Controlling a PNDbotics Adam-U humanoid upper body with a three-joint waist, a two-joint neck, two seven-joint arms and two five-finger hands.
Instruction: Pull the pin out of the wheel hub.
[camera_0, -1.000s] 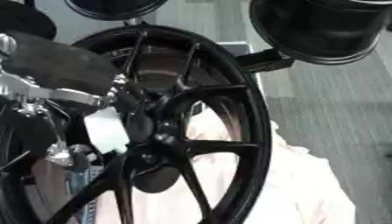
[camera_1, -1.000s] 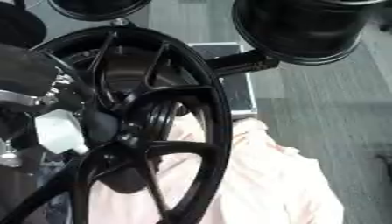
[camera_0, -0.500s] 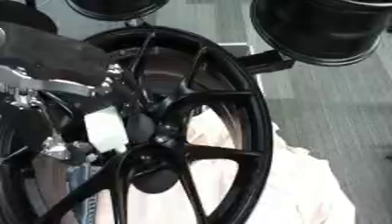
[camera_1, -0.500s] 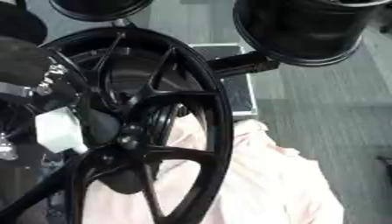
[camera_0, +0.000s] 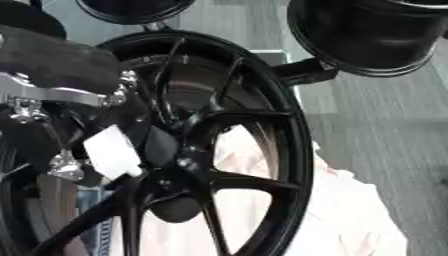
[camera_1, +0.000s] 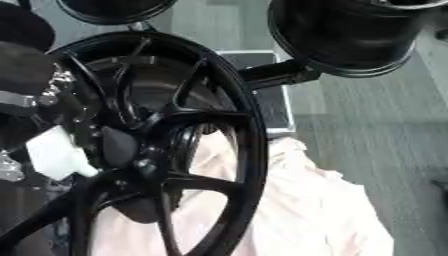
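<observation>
The pin itself I can't pick out for certain. What I see is a white block (camera_0: 112, 151) sitting just to the left of the wheel hub (camera_0: 171, 149), at the centre of the black wheel (camera_0: 293, 150). I take the block to be part of my left hand, or something held in it. The wheel is tilted back, and the hub faces partly towards me.

I judge the pin to be light, rigid and smooth, and probably a snug fit in its bore. It should come out straight along its axis and not be levered sideways. I would take hold on whatever end is clear of the spokes. The wheel looks heavy and stiff, so I expect it to stay put against a steady pull.

My left hand (camera_0: 63, 166) is in close on the left, with the black forearm above it, and it reaches in with the white block. The spokes and shadow hide the fingers, so I can't tell whether they are clenched, released or grasping anything. My right hand does not show.

Behind the wheel's lower half lies a pale pink cloth (camera_0: 354, 220), on a grey floor (camera_0: 385, 125). Another dark wheel (camera_0: 367, 35) hangs at the upper right.
</observation>
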